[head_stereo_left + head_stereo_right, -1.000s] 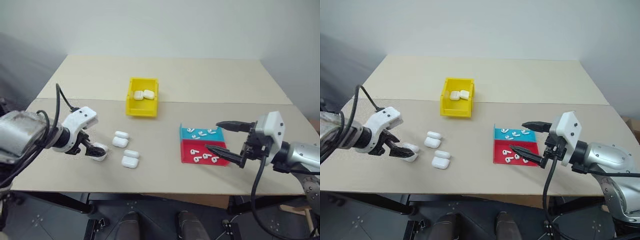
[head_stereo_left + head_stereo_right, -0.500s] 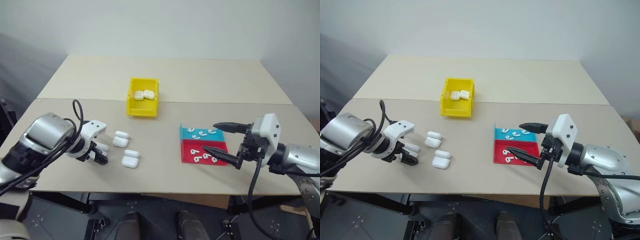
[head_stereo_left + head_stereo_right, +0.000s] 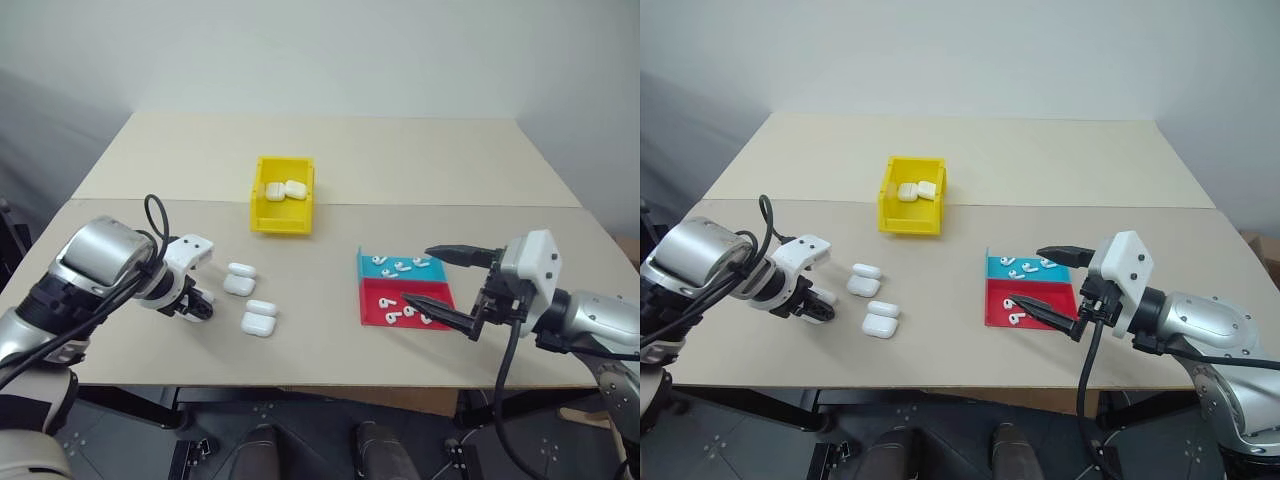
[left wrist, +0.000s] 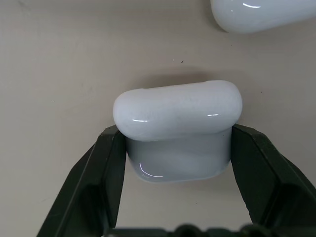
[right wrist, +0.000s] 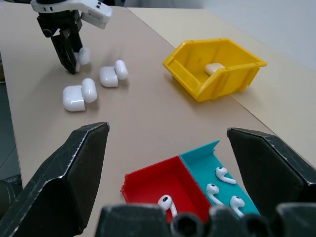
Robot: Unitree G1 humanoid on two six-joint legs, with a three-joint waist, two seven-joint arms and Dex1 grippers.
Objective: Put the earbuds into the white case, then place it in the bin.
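Note:
My left gripper [image 3: 196,305] points down at the table's left side, shut on a white case [image 4: 177,106]; a black finger presses each side of it, and the case rests on the table. Two more white cases [image 3: 240,279] [image 3: 260,318] lie just to its right. Earbuds lie in the cyan tray [image 3: 400,266] and in the red tray [image 3: 405,312]. My right gripper [image 3: 418,274] hovers open over these trays, holding nothing. The yellow bin [image 3: 280,225] stands at mid-table with two cases inside.
The table is two tan boards with a seam running under the bin. The cyan tray [image 5: 202,150] and the red tray [image 5: 148,180] sit one behind the other near the front right. Bare tabletop lies between the loose cases and the trays.
My left gripper has sunk to the table and closed its fingers on the white case. The right gripper has stayed open over the trays.

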